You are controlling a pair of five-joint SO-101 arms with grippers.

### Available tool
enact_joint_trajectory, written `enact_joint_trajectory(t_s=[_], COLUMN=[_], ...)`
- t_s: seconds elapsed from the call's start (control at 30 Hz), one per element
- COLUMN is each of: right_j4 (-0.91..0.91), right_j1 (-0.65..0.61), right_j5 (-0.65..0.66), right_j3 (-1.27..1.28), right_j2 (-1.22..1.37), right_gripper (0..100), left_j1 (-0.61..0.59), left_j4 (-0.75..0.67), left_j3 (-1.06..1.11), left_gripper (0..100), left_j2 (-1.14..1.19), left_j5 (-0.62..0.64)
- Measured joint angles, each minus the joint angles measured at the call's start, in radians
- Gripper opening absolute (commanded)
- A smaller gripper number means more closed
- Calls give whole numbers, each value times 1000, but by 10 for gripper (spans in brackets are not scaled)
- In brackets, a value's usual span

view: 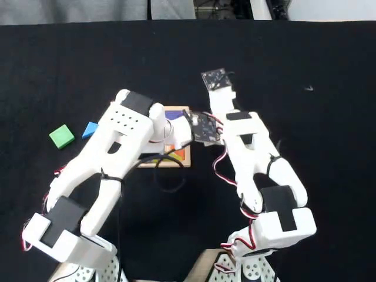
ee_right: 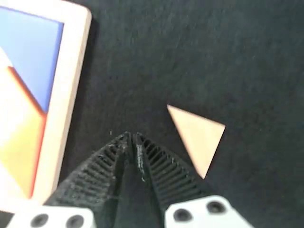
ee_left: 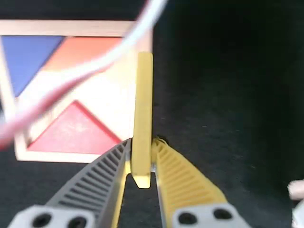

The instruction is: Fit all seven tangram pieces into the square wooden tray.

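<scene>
the left pincer [ee_left: 141, 148] is clenched on a yellow piece [ee_left: 142, 114]. the piece is held on edge, so that only its thin side is seen from the wrist. its far end lies over the side rim of the square wooden tray [ee_left: 71, 27]; whether it touches the rim cannot be told. inside the tray a blue piece [ee_left: 26, 54], an orange piece [ee_left: 88, 47] and a red triangle [ee_left: 71, 130] are laid flat. a bare pale patch of floor is left between them and the rim beside the yellow piece.

the right pincer [ee_right: 132, 140] is closed on nothing and hangs above the black worktop [ee_right: 213, 47], just outside the tray. a pale triangle [ee_right: 198, 135] lies flat near it. in the high view a green piece [view: 61, 136] and a small blue piece [view: 89, 130] are seen just beside each other on the worktop, well apart from the tray.

the step in hand is judged to be the seating of the yellow piece, with three pieces left to be fetched after it. to do it well, the piece should first be carried inward off the rim until it stands over the bare patch. it should then be turned so that its edges match the gap, lowered until its lower edge rests on the floor, and tipped flat. the grip is best eased only once the piece is supported. if it were let go upright, it could topple onto the rim or ride up on the red triangle.
</scene>
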Motion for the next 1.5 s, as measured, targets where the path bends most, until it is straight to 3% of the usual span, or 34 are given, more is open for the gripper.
enact_joint_trajectory(t_s=[0.27, 0.5, 0.73, 1.13, 1.5], right_j4=[48, 57, 57, 54, 54], right_j1=[72, 157, 310, 318, 318], right_j5=[2, 2, -141, -157, -157], right_j3=[-83, -94, -107, -109, -109], right_j2=[9, 9, 9, 9, 9], right_gripper=[11, 11, 11, 11, 11], left_j1=[94, 75, -3, -29, -71], left_j4=[11, 14, -58, -207, -215], left_j3=[81, 92, 92, 92, 92], left_gripper=[30, 30, 30, 30, 30], left_j2=[-28, -158, -127, 69, 124], left_j5=[2, 2, 2, 2, -38])
